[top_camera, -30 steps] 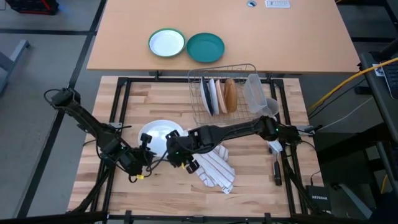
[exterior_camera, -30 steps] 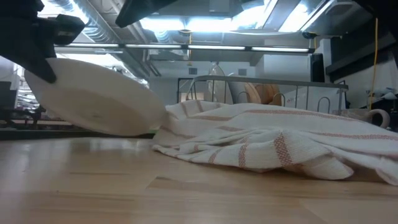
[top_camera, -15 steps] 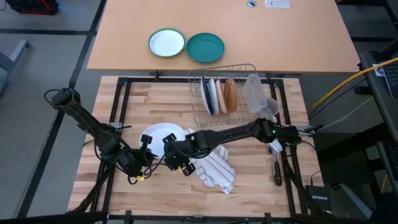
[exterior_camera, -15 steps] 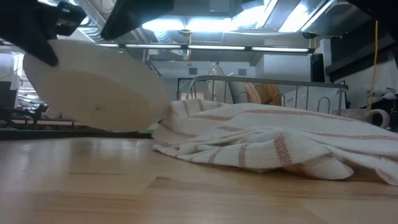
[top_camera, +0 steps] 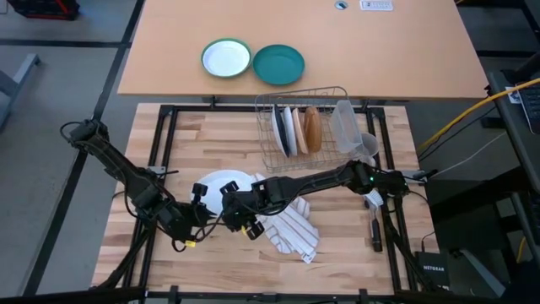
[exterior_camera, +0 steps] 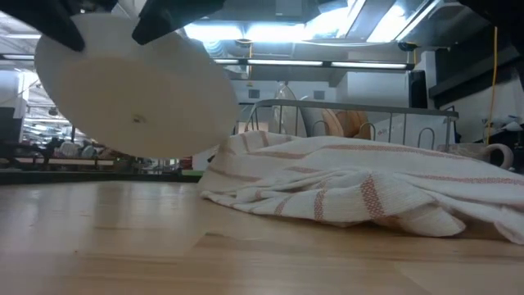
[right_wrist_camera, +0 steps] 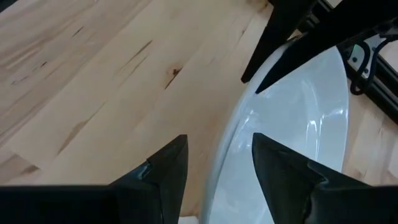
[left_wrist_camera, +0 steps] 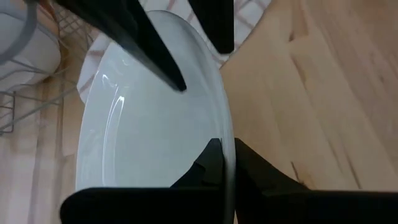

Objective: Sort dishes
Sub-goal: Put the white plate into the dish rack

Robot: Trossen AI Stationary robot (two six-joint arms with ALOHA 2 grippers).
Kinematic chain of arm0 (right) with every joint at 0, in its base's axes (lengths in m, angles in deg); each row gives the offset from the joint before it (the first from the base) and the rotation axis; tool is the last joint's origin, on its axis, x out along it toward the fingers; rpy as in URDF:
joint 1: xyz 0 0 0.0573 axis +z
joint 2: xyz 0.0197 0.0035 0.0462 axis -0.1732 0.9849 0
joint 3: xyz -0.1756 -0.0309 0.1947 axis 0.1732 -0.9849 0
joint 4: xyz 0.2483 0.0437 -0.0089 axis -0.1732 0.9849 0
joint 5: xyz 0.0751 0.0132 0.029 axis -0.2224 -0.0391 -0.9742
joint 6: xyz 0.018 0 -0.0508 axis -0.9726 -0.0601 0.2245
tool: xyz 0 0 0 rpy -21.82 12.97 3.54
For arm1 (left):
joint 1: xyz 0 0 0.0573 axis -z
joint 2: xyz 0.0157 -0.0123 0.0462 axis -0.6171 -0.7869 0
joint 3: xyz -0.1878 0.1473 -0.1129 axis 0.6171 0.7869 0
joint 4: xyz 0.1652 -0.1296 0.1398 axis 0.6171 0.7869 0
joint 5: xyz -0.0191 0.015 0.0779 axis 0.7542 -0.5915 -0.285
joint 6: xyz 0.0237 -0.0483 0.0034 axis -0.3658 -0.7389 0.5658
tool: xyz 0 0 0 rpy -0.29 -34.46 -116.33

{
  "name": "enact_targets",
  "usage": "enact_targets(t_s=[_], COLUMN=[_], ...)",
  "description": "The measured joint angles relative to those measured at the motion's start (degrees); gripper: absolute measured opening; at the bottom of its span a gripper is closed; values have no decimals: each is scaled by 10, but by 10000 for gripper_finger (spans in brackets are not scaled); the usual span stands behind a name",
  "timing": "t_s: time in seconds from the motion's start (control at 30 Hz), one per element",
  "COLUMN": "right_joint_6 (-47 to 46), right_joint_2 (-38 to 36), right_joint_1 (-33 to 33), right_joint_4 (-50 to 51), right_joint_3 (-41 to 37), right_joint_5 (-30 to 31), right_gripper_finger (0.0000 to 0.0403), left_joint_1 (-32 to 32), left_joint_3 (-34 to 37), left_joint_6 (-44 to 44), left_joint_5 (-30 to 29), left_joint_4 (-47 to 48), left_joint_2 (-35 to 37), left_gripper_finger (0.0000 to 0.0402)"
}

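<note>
The white plate (top_camera: 221,183) hung tilted above the table, beside the striped towel (top_camera: 291,224). The left gripper (top_camera: 196,214) pinched one edge of the rim. The right gripper (top_camera: 245,213) sat at the other edge with its fingers apart around the rim, and the rack (top_camera: 302,127) lay behind on the right arm's side.

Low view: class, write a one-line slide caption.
One hand lifts a tilted white plate clear of the wooden table, beside a striped towel.

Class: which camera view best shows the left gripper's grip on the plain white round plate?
The left wrist view: its fingers pinch the plain white round plate's rim. The low view shows the plate's lifted, tilted underside; the high view, a partly hidden plate; the right wrist view, its rim between open fingers.
</note>
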Motion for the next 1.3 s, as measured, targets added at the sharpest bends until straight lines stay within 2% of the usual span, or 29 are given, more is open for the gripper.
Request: enact_targets(t_s=[0.6, 0.73, 0.9, 1.0, 1.3], right_joint_6=[-12, -13, -14, -15, -15], right_joint_2=[0, 0, 0, -1, -1], right_joint_1=[1, 1, 2, 2, -1], right_joint_4=[0, 1, 3, 3, -5], right_joint_3=[0, 0, 0, 0, 0], right_joint_5=[29, 29, 35, 36, 27], right_gripper_finger=[180, 152, 94, 72, 67], left_joint_1=[0, -1, -1, -1, 0], left_joint_3=[-68, -68, -68, -68, -69], left_joint_6=[-34, -46, -92, -134, -250], left_joint_5=[14, 22, 25, 28, 32], left_joint_4=[3, 2, 5, 5, 11], left_joint_2=[0, 0, 0, 0, 0], left_gripper_finger=[1, 1, 0, 0, 6])
